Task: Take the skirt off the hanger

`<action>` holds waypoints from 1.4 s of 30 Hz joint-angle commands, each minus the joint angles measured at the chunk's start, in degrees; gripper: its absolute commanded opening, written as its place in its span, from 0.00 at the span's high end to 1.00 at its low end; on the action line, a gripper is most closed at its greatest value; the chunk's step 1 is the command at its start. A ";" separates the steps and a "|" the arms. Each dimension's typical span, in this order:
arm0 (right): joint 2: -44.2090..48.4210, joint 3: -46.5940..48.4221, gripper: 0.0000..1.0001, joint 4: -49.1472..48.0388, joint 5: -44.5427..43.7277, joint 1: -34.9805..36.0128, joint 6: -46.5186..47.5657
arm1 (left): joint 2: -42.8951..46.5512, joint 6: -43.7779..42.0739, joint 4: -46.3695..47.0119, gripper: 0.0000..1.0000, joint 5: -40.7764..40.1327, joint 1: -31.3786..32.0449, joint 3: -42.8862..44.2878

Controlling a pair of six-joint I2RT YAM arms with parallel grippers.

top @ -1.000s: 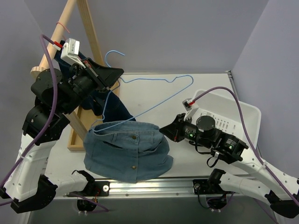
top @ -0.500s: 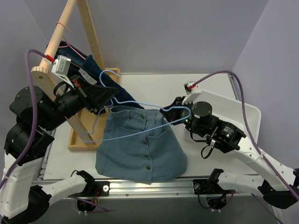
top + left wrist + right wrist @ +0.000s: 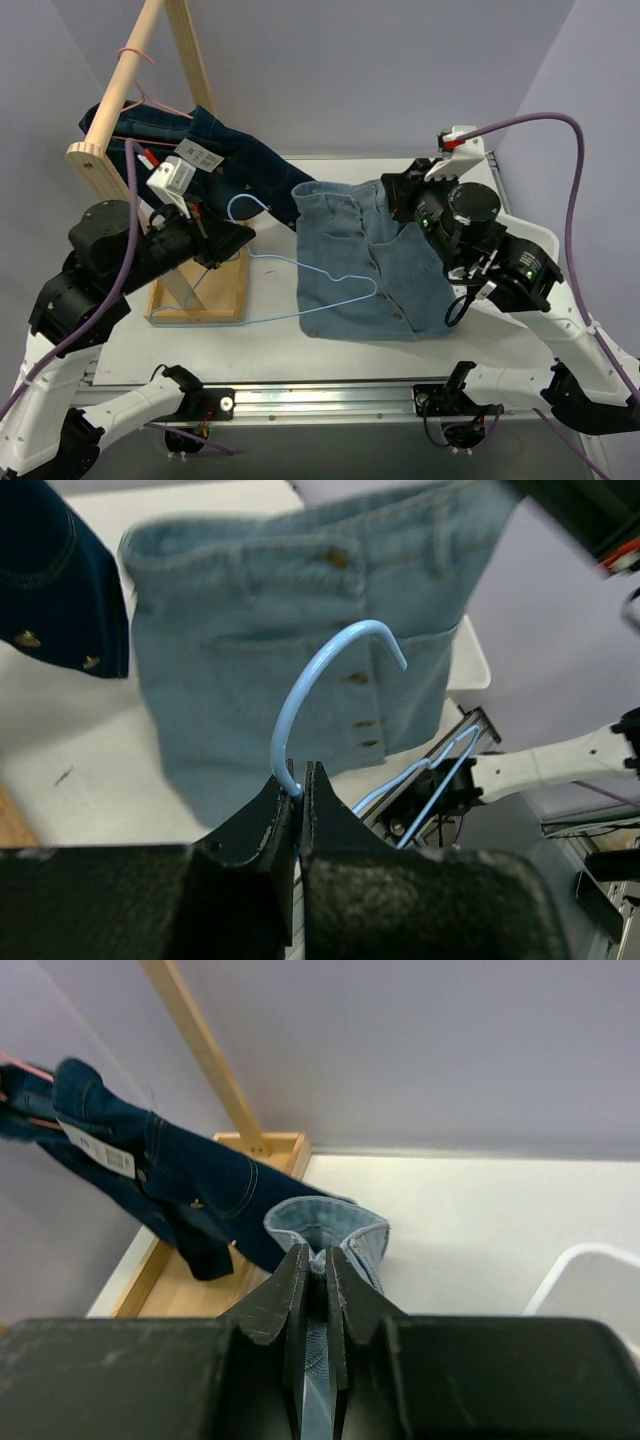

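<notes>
One gripper on the skirt (image 3: pixel 370 270), one on the hanger (image 3: pixel 330 640).
The right gripper (image 3: pixel 312 1255) is closed on the skirt's waistband over mid-worktop; the left gripper (image 3: pixel 300 772) pinches the hanger's hook (wire overlaps skirt); white bin (image 3: pixel 600 1260), right edge, contents hidden.

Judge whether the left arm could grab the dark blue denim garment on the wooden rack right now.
Probably not: the left gripper is shut on the light blue wire hanger, though the dark blue denim garment hangs close by, unobstructed.
</notes>
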State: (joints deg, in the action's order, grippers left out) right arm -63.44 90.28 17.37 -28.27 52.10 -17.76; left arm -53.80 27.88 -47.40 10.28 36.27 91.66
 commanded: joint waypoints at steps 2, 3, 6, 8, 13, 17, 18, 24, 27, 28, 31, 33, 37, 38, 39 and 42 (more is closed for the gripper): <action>1.39 7.53 1.00 -8.65 -6.35 -0.33 8.96 | 0.89 -1.34 0.72 0.98 0.44 -0.15 -4.37; 1.65 8.06 1.00 -10.93 -6.53 -0.33 10.01 | 0.98 -1.25 0.99 0.98 0.87 -0.06 -6.21; 2.09 10.26 1.00 -15.23 -8.20 -0.33 14.50 | 1.07 -0.72 2.65 0.98 1.75 -0.06 -9.11; 1.74 11.66 1.00 -16.83 -11.69 -0.33 17.04 | 0.89 -0.46 3.01 0.98 2.28 -0.06 -9.92; -1.94 16.50 1.00 -22.46 -16.46 -0.33 21.97 | 0.89 -0.90 3.01 0.98 2.46 -0.06 -11.67; -4.23 19.32 1.00 -25.45 -20.50 -0.33 27.24 | 1.07 -0.81 3.36 0.98 2.81 -0.06 -12.99; -4.41 19.67 1.00 -27.02 -20.86 -0.33 29.34 | 1.15 -0.55 3.80 0.98 3.07 -0.06 -13.34; -4.77 22.92 1.00 -33.97 -24.19 -0.33 36.99 | 1.15 0.42 6.08 0.98 4.13 -0.06 -16.42; -3.54 21.61 1.00 -39.76 -26.48 -0.33 43.41 | 1.07 0.51 7.57 0.98 4.31 -0.06 -18.00; -3.53 21.52 1.00 -41.08 -27.18 -0.24 46.90 | 0.89 0.68 7.84 0.98 4.39 -0.06 -18.44; -3.36 21.34 1.00 -47.23 -29.99 -0.24 52.89 | 0.63 1.56 9.60 0.98 5.45 -0.06 -20.02; -3.27 20.99 1.00 -51.89 -30.87 -0.33 58.52 | 0.63 2.35 11.00 0.98 5.89 0.38 -20.81; -3.27 20.64 1.00 -58.57 -31.67 -0.33 66.17 | 0.54 2.53 12.59 0.98 5.63 1.70 -22.83; -3.18 20.55 1.00 -59.28 -31.84 -0.33 67.40 | 0.37 2.53 13.29 0.98 5.62 1.87 -23.27; -3.09 20.64 1.00 -59.64 -32.11 -0.33 69.16 | 0.28 2.79 13.64 0.98 5.62 2.22 -23.63; -2.74 20.29 1.00 -60.87 -32.90 -0.24 71.37 | 0.19 3.67 15.40 0.98 5.98 2.92 -25.03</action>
State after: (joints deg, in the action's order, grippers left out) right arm -67.18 110.08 -34.57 -61.45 52.10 46.83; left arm -53.60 30.06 -37.67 15.05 38.44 67.18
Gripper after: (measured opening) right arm 0.044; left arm 0.074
